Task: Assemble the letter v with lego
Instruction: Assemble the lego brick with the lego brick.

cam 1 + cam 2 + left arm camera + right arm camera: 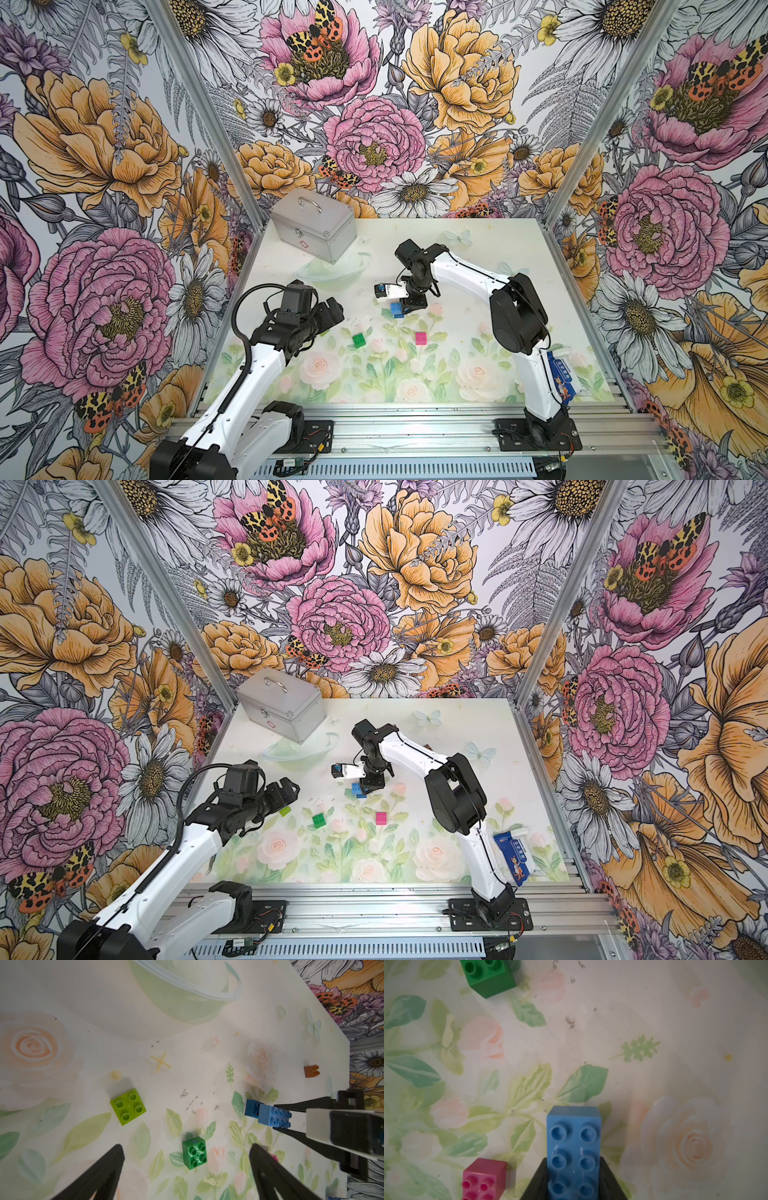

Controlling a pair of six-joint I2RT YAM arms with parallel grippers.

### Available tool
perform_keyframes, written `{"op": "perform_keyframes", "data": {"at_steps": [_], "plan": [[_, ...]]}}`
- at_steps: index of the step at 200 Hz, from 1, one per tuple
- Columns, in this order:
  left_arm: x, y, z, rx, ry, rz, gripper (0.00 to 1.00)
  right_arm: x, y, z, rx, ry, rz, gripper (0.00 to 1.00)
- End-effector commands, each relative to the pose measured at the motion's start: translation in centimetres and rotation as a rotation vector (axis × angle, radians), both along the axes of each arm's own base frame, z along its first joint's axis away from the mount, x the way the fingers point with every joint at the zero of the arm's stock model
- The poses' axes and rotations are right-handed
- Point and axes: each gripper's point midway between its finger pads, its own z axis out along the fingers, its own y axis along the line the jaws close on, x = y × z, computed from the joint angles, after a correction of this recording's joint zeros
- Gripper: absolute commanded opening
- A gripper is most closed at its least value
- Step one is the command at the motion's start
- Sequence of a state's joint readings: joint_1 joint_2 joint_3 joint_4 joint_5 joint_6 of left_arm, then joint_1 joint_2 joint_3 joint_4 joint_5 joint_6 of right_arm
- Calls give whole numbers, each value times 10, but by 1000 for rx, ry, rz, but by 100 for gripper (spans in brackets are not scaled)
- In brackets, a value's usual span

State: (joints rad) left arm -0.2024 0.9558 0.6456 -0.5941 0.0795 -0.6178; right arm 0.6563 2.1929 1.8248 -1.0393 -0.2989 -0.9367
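Currently gripped: the right gripper (574, 1184) clamps the long light blue studded plastic brick (574, 1147) by its long side walls, studs up.
Left gripper (186, 1147): fingers spread wide and empty, over the square green plastic brick (194, 1154).
Bricks: all but the held one lie loose on the flowered table sheet (83, 1059). The small dark blue brick (251, 1108) sits beneath the held one. The lime square brick (127, 1106), pink brick (483, 1178) and brown brick (311, 1071) lie apart.
Letter V: nothing is joined yet.
Handling: the bricks are likely light, rigid and slick-walled. Pinch them on flat opposite sides, not the studs. Joining needs a firm, square press.

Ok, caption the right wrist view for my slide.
Right gripper grips a light blue brick; pink brick and green brick lie nearby.
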Motion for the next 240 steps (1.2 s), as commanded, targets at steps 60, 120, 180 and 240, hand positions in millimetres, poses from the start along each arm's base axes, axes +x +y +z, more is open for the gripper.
{"op": "perform_keyframes", "data": {"at_steps": [60, 120, 180, 240], "plan": [[3, 3, 0, 23, -21, -10, 96, 1, 14, -2, 10, 15, 5, 0], [2, 2, -1, 25, -19, -16, 96, 8, 5, -6, -48, -17, -39, 0], [3, 2, 0, 26, -22, -15, 96, 7, 5, -11, -79, -12, -92, 0], [2, 3, -2, 31, -17, -17, 97, 1, 9, -20, -95, 12, -112, 0]]}}
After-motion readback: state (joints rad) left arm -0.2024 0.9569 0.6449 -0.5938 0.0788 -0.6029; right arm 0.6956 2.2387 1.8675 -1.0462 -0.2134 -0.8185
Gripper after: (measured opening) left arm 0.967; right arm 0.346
